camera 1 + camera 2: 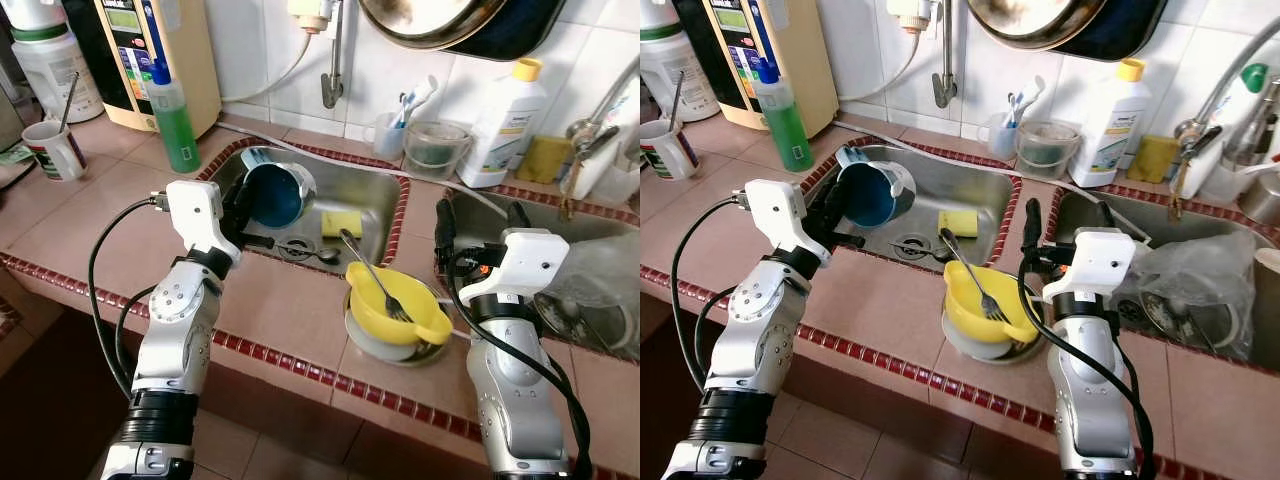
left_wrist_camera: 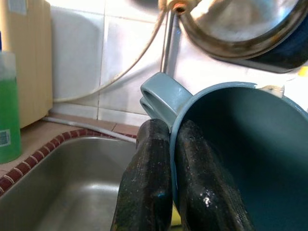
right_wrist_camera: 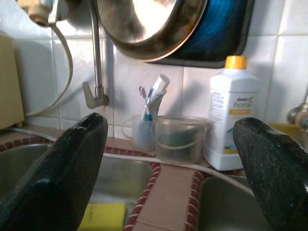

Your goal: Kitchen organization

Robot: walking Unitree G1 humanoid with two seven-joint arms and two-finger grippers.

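The left end effector [image 2: 166, 159] is clamped on the rim of a blue mug [image 1: 273, 192], 1 finger inside the cup and 1 outside, just beside the handle. The mug is tipped on its side over the left basin of the steel sink [image 1: 375, 190], its mouth facing the robot, at the basin's back left corner.

In that basin lie a yellow sponge [image 1: 342, 222] and a spoon [image 1: 318, 255] near the drain.

The right end effector [image 3: 173, 178] hangs over the strip of counter [image 1: 290, 305] between the 2 basins, its 2 black fingers spread wide and gripping nothing (the gap between them frames the back wall).

On the counter between the arms sits a yellow bowl [image 1: 425, 322] with a fork [image 1: 375, 278] leaning in it, stacked on a plate [image 1: 362, 338].

Along the back edge stand a cup of toothbrushes [image 3: 146, 127], a clear plastic tub [image 3: 180, 139] and a white bottle with a yellow cap [image 3: 232, 113]. A green soap bottle [image 1: 174, 118] stands on the counter left of the sink, and a white mug [image 1: 52, 150] further left. A clear plastic bag [image 1: 1195, 275] lies in the right basin.
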